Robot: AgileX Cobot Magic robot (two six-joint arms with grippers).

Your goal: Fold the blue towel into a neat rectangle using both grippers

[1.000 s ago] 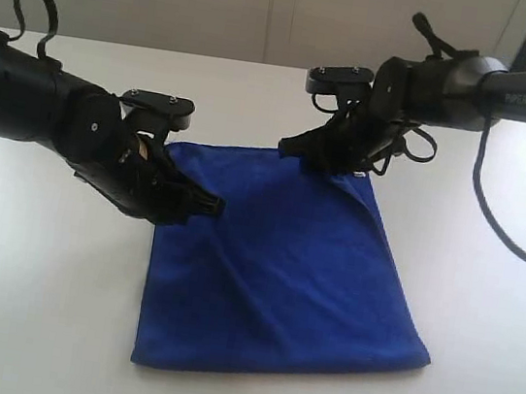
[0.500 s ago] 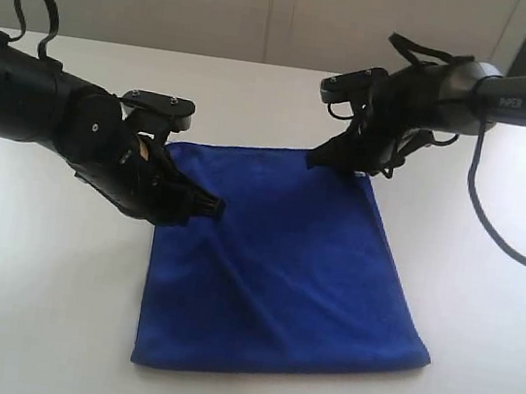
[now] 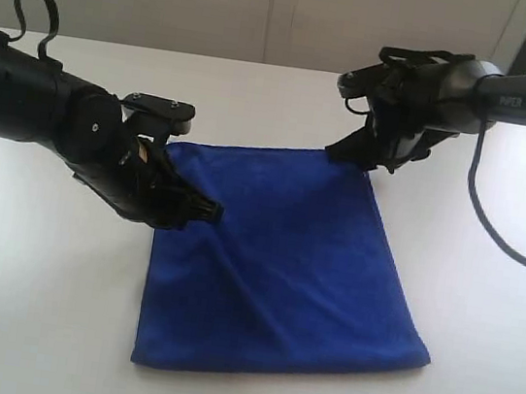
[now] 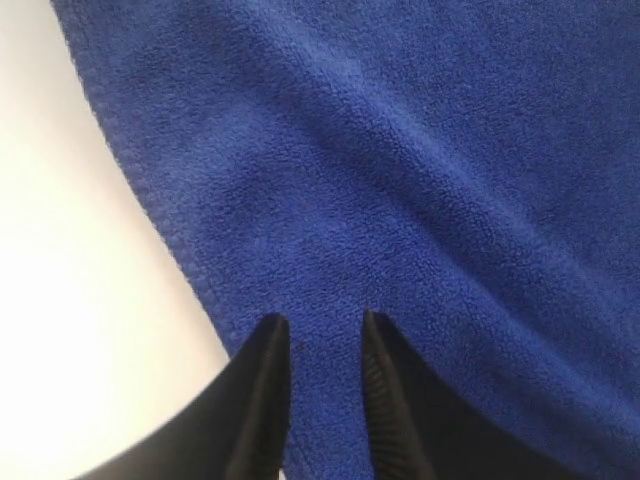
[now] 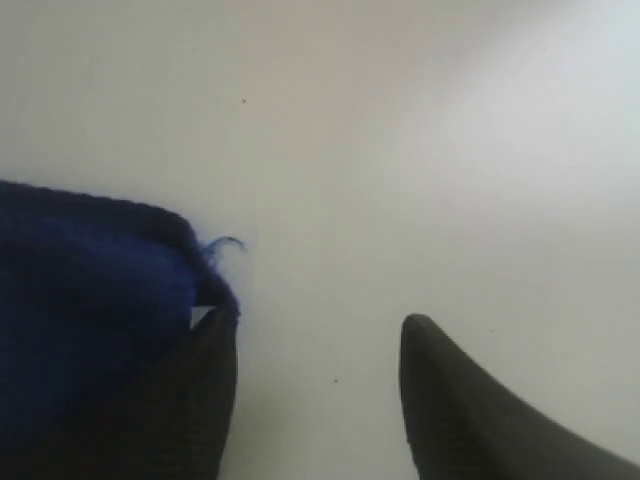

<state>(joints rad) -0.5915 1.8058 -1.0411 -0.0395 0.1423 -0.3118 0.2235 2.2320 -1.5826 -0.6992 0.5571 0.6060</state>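
On the left, the black narrow-fingered left gripper (image 3: 200, 210) lies over the left edge of the deep royal-blue fleecy rectangular towel (image 3: 284, 259). Its fingers (image 4: 268, 380) sit slightly apart with fleece between them; whether they nip it I cannot tell. If they hold while the other side is free, a pull would likely drag a diagonal crease and skew the fold. The towel lies flat on the white table (image 3: 33, 302), its long axis seemingly running far to near, with the near end swung rightward. At its far right corner the black right gripper (image 5: 318, 320) is spread, one finger just beside the corner, gripping nothing; closing there may miss the cloth.
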